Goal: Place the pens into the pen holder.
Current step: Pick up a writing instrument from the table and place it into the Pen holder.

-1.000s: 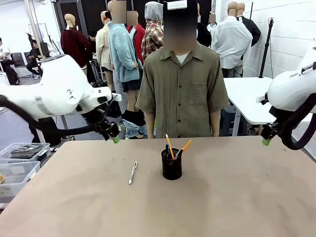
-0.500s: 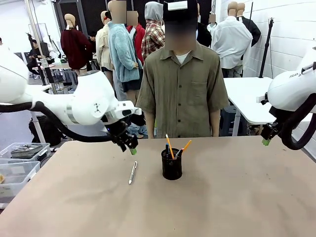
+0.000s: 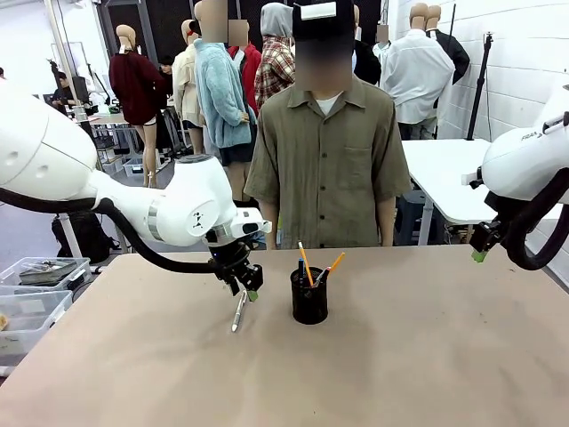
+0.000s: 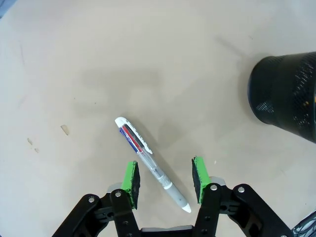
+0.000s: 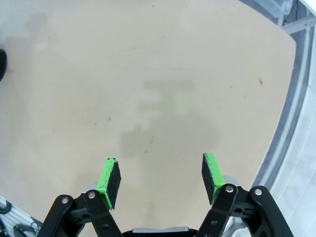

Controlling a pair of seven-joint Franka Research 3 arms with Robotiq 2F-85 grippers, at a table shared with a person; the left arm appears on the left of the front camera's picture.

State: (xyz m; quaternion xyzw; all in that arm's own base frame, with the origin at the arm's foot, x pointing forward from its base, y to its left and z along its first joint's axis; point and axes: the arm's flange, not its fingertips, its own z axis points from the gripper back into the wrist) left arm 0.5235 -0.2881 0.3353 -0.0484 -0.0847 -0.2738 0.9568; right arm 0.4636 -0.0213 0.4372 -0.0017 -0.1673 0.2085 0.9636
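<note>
My left jaws stand apart over the silver-white pen [image 4: 143, 148], one end of it lying between them. The pen lies flat mid-counter [image 3: 400, 374], on the left-edge side of the pen holder [image 3: 308, 301]. My right jaws gape near the right edge.

On the plain tan surface [image 3: 427, 356] you see a white-and-clear pen [image 4: 148, 160] with red and blue stripes inside its barrel. Your left pincer [image 4: 164, 172] is black with green pads [image 4: 131, 177], and so is the right pincer [image 5: 160, 177]. The pen holder [image 3: 308, 301] is black mesh and holds orange pens [image 3: 303, 256]. The person's shirt [image 3: 329, 169] is olive.
</note>
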